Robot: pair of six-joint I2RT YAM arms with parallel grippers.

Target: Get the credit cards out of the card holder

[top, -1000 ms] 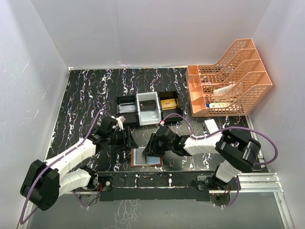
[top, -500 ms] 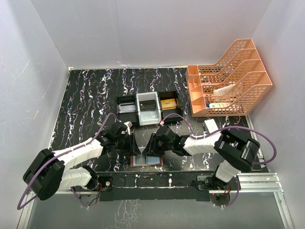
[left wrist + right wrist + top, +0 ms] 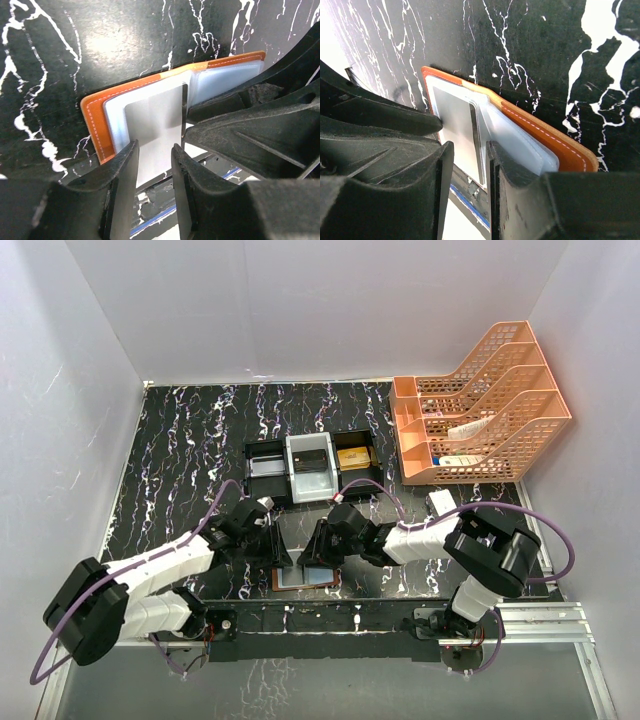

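Observation:
The brown card holder (image 3: 281,580) lies spread open near the table's front edge, its pale pockets facing up (image 3: 95,125) (image 3: 560,145). A pale grey credit card (image 3: 155,117) (image 3: 456,130) sticks partly out of the left pocket toward the near edge. My left gripper (image 3: 283,560) (image 3: 154,147) stands over that card from the left, jaws a narrow gap apart with the card showing through the gap. My right gripper (image 3: 318,560) (image 3: 470,150) comes from the right, also narrowly open, one finger (image 3: 510,170) on the right pocket. The two grippers nearly touch.
A black-and-white compartment tray (image 3: 268,468) holding a gold block (image 3: 352,457) stands behind the grippers. An orange mesh file rack (image 3: 480,405) fills the back right, with a small white box (image 3: 440,503) in front of it. The metal rail (image 3: 330,615) runs just below the holder.
My left arm has lowered over the holder and its jaws have narrowed. The right gripper has closed a little and stayed over the holder.

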